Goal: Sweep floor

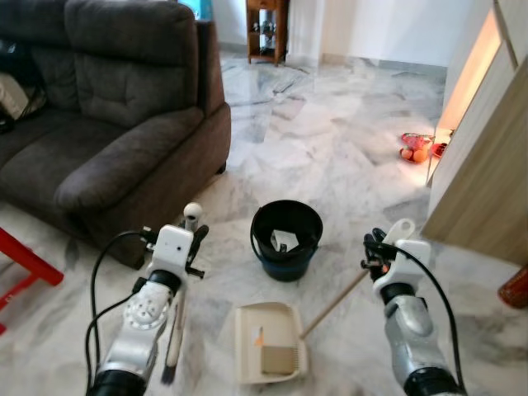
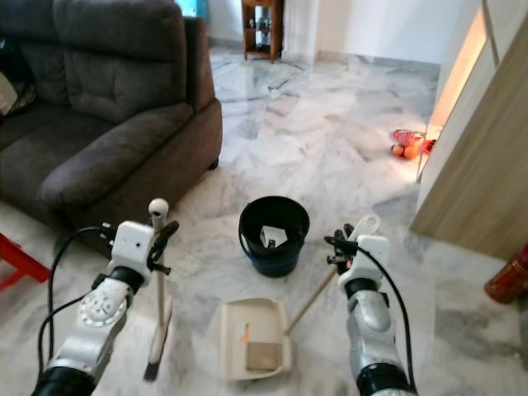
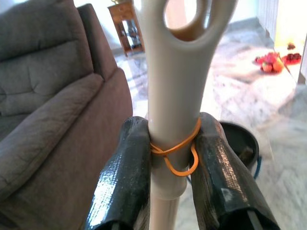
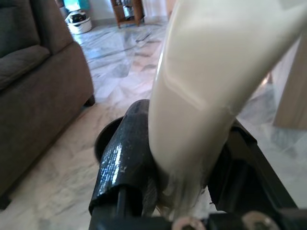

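Observation:
My left gripper (image 3: 175, 139) is shut on the cream broom handle (image 3: 175, 72), just below its hanging loop, where an orange rubber band is wound. The broom stands nearly upright with its dark brush (image 2: 154, 355) on the marble floor at my left. My right gripper (image 1: 373, 252) is shut on the top of the dustpan's long handle (image 1: 334, 305). The cream dustpan (image 1: 268, 342) lies flat on the floor between my arms and holds a brownish scrap and a small orange bit. Just beyond it stands a black bucket (image 1: 286, 239) with white paper inside.
A dark grey sofa (image 1: 107, 124) fills the left side, with a red stool leg (image 1: 25, 264) near its front. A wooden cabinet (image 1: 487, 165) lines the right, fruit (image 1: 417, 148) lies at its base, and a red object (image 1: 516, 289) sits further forward. Open marble floor stretches ahead toward a wooden side table (image 1: 266, 29).

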Robot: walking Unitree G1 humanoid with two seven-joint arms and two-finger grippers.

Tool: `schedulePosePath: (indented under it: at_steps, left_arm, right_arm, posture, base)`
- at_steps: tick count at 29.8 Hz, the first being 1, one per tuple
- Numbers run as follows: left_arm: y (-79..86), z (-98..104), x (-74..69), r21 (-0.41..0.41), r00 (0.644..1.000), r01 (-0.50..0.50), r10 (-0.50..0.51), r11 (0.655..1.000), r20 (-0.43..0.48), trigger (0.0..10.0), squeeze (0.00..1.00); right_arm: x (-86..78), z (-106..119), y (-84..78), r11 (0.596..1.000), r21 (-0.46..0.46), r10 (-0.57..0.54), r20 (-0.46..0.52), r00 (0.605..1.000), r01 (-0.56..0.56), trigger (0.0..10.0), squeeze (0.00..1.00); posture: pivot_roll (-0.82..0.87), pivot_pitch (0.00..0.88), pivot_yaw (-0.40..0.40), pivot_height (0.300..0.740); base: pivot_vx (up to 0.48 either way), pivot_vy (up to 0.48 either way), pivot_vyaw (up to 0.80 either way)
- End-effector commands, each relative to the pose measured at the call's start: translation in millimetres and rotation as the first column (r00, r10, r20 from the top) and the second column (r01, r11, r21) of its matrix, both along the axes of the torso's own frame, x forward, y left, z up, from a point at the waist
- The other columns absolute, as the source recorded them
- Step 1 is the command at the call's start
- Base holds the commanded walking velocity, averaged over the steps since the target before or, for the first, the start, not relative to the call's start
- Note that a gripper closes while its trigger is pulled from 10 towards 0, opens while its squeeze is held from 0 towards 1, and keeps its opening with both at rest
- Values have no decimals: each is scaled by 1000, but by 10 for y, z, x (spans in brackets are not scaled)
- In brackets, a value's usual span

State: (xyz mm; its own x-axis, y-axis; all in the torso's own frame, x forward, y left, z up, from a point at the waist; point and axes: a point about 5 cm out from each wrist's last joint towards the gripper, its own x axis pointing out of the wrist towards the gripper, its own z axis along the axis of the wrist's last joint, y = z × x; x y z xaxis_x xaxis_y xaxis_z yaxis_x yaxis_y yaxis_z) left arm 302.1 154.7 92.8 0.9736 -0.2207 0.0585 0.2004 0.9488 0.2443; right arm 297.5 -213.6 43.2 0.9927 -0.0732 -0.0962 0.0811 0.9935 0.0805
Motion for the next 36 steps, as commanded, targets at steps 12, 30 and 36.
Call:
schedulePosePath:
  at_steps: [12, 30, 36]
  left_arm:
    - [67, 69, 32, 28, 999, -12, 11, 1000, 31, 10000, 0]
    - [90, 57, 25, 33, 1000, -9, 8, 999, 28, 10000, 0]
    - [97, 58, 29, 33, 1000, -6, 5, 999, 25, 10000, 0]
  right_arm:
    - [149, 218, 94, 999, -4, 38, 87, 996, -38, 10000, 0]
    - [217, 408, 128, 999, -24, 46, 132, 990, -43, 10000, 0]
    - [219, 595, 156, 998, -41, 62, 181, 981, -56, 10000, 0]
  posture:
    - [113, 0, 33, 740]
    - [103, 0, 42, 740]
    - [98, 0, 47, 740]
  base:
    - [280, 0, 0]
    - [0, 0, 0]
    - [0, 0, 0]
